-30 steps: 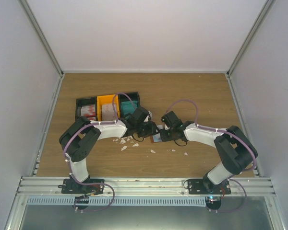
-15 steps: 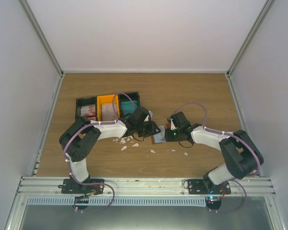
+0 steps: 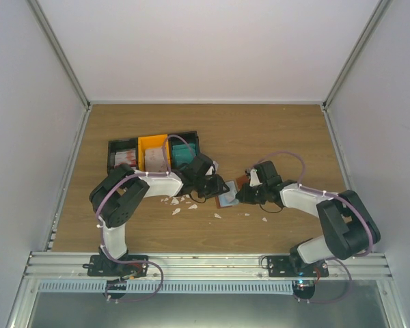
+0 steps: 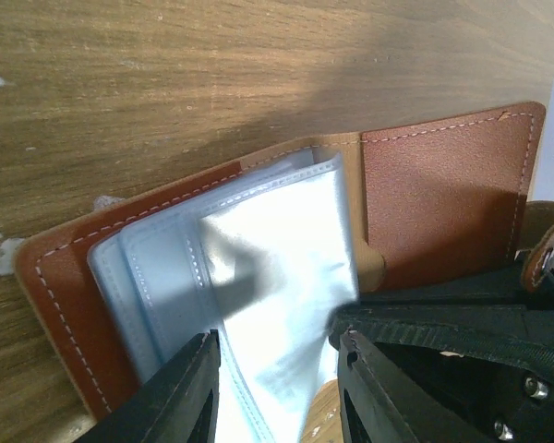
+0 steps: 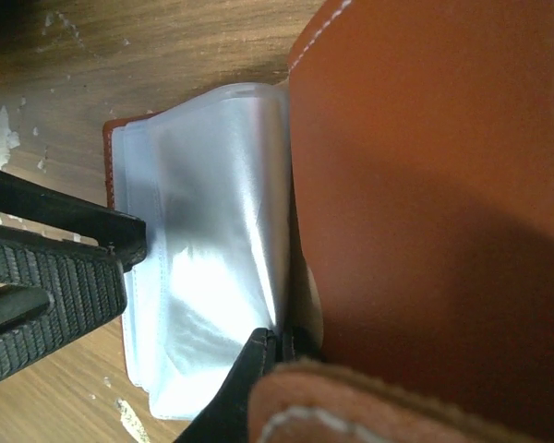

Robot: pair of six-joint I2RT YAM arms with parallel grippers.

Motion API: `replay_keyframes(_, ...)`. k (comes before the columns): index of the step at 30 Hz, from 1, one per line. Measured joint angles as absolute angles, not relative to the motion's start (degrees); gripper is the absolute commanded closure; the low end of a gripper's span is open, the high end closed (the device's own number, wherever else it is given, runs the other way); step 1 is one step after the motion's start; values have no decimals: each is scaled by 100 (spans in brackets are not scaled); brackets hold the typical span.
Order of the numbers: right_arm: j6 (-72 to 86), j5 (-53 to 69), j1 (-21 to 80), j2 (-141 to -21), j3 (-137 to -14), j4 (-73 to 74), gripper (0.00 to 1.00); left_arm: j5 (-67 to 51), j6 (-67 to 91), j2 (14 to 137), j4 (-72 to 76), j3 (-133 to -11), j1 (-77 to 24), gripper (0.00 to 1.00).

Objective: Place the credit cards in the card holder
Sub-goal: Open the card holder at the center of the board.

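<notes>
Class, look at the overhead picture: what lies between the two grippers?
The open card holder lies between the left gripper and the right gripper, with its clear pockets facing up. The top view shows this.

Left arm [image 3: 157, 183], right arm [image 3: 302, 198] elbows out, reaching inward; left hand [image 3: 217, 186] parted halfway, right hand [image 3: 246, 190] pinched closed

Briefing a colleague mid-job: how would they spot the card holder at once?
On the wooden table, start at the joined black and orange bins and go right and nearer the arm bases. The card holder is open there: reddish-brown leather with pale stitching and clear pockets, unlike the small white scraps nearby.
</notes>
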State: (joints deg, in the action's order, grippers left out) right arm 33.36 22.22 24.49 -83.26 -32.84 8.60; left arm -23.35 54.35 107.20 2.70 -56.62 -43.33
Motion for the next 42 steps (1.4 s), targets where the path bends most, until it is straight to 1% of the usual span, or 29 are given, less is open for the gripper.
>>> replay_keyframes(7, 3500, 2626, 2311, -8320, -3162, 624, 98, -2314, 5448, 10720, 259, -5662, -4333, 58)
replay_keyframes(9, 3540, 2687, 2296, -8320, -3142, 589, 97, -2318, 5450, 10722, 252, -5666, -4333, 55)
replay_keyframes(14, 3601, 2805, 2270, -8320, -3098, 506, 92, -2338, 5450, 10722, 204, -5717, -4333, 49)
replay_keyframes(18, 3640, 2873, 2261, -8320, -3079, 475, 87, -2383, 5459, 10761, 156, -5791, -4333, 48)
replay_keyframes(25, 3627, 2936, 2248, -8322, -3022, 414, 80, -2615, 5502, 10923, 209, -5918, -4333, 49)
replay_keyframes(29, 3542, 3013, 2244, -8322, -2985, 377, 73, -2825, 5566, 11008, 375, -5920, -4333, 52)
replay_keyframes(33, 3398, 3105, 2241, -8320, -2943, 279, 65, -3153, 5649, 11177, 727, -5920, -4333, 53)
replay_keyframes(38, 3155, 3218, 2241, -8232, -2882, 250, 59, -3459, 5747, 11369, 1151, -5922, -4335, 54)
replay_keyframes(42, 3006, 3223, 2241, -8215, -2871, 248, 55, -3487, 5745, 11428, 1278, -5937, -4342, 56)
